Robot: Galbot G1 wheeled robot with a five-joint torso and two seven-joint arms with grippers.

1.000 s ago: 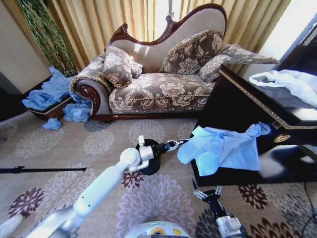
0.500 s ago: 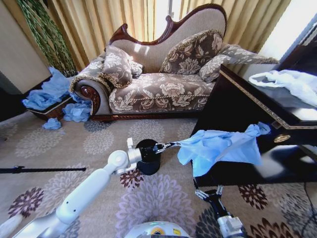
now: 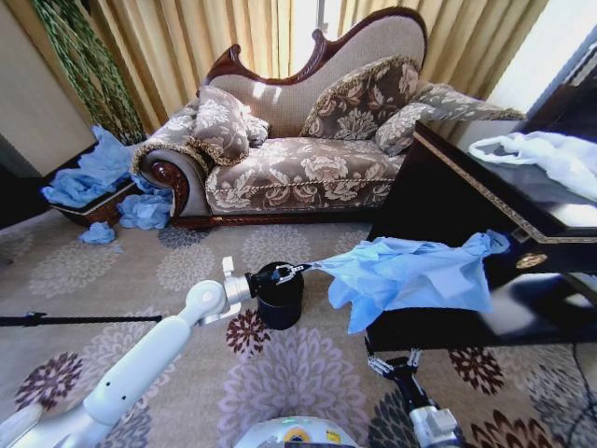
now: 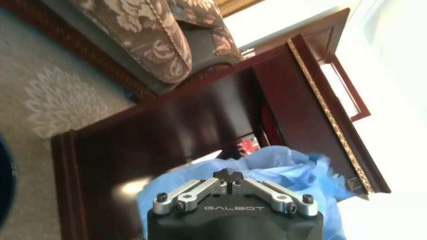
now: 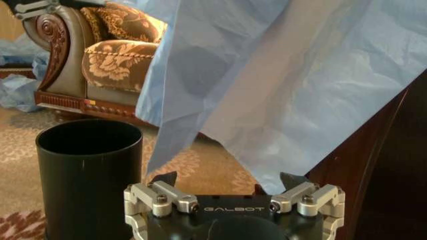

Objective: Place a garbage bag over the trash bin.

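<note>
While the left gripper (image 3: 300,271) is clenched on one corner of the garbage bag (image 3: 410,275), the bag hangs stretched betw. that gripper and the dark desk (image 3: 448,201), w/ its far end draped on the desk edge. The trash bin (image 3: 279,297) stands on the carpet just below the left gripper, mouth bare, so nothing's fitted yet. The right gripper (image 5: 228,181) waits released under the hanging sheet, beside the bin. Left to do, I'd judge: free the bag, open it, pull it over the rim.
</note>
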